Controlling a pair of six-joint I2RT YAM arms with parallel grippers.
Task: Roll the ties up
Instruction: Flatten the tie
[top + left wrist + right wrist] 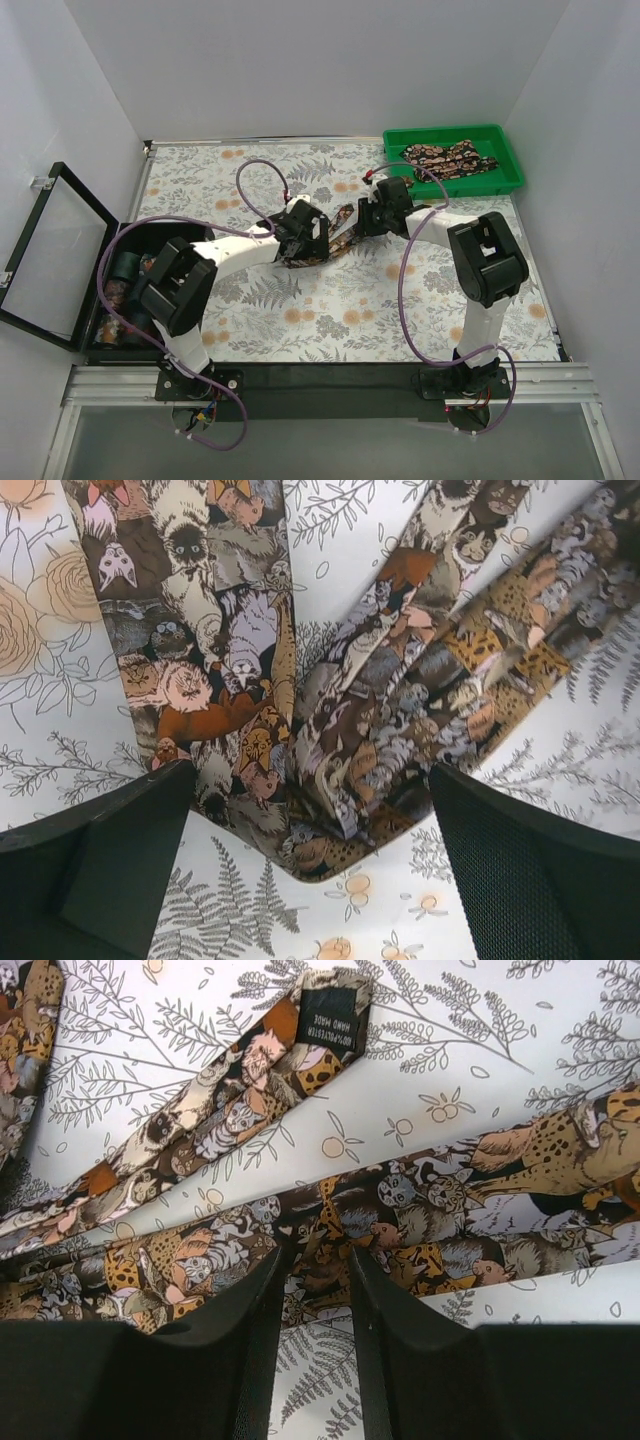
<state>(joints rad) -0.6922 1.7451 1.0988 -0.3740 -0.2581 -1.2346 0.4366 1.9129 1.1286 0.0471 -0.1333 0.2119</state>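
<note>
The left hand (pixel 312 780) hung low over the bench with its two black fingers (pixel 100 865) spread wide, touching nothing. Between them lay the folded bend of a tie (pixel 340 780), dark brown and crowded with orange, tan and white cats and other animals. From that bend the two lengths of the tie fanned away across the fern-patterned tablecloth (pixel 360 540). The right hand (pixel 320 1255) had its fingers (pixel 240 1330) pressed almost together, pinching one length of the same tie at its edge. Beyond that strip lay the narrow end, underside up, showing a black sewn label (pixel 328 1020). From above, both hands met near the middle of the bench, the left over the bend of the tie and the right partway along one length. Well apart, at the far right corner, a green tray (pixel 460 188) held other ties (pixel 450 157). At the left edge stood a black case with its lid (pixel 50 255) swung open.
</note>
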